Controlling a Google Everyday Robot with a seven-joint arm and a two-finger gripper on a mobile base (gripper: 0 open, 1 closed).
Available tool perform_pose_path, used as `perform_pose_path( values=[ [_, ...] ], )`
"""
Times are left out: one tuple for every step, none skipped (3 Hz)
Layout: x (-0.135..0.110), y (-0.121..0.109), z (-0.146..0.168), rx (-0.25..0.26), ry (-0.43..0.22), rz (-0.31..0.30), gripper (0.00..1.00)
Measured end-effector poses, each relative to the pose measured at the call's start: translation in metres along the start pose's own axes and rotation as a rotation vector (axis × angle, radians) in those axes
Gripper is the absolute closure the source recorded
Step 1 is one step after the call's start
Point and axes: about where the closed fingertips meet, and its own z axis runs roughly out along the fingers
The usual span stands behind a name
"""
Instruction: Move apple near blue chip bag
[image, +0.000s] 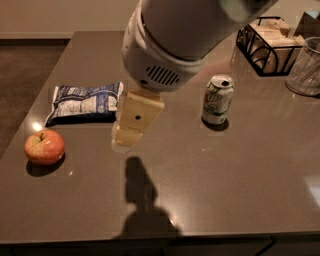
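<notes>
The apple (44, 147) is small, red-orange with yellowish patches, and sits on the dark table (240, 180) near its left front edge. The blue chip bag (85, 101) lies flat just behind it, a short gap away. My gripper (131, 131) hangs from the big white arm over the table's middle, to the right of the apple and beside the bag's right end, above the surface. It holds nothing that I can see.
A green-and-white soda can (217, 99) stands upright right of the gripper. A black wire basket (265, 45) and a clear ribbed container (306, 68) stand at the back right. The table's left edge runs close to the apple.
</notes>
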Motion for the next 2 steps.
perform_pose_path(
  values=[
    [-0.006, 0.01, 0.021, -0.037, 0.003, -0.005, 0.0],
    [-0.008, 0.017, 0.061, -0.086, 0.008, -0.011, 0.0]
  ],
)
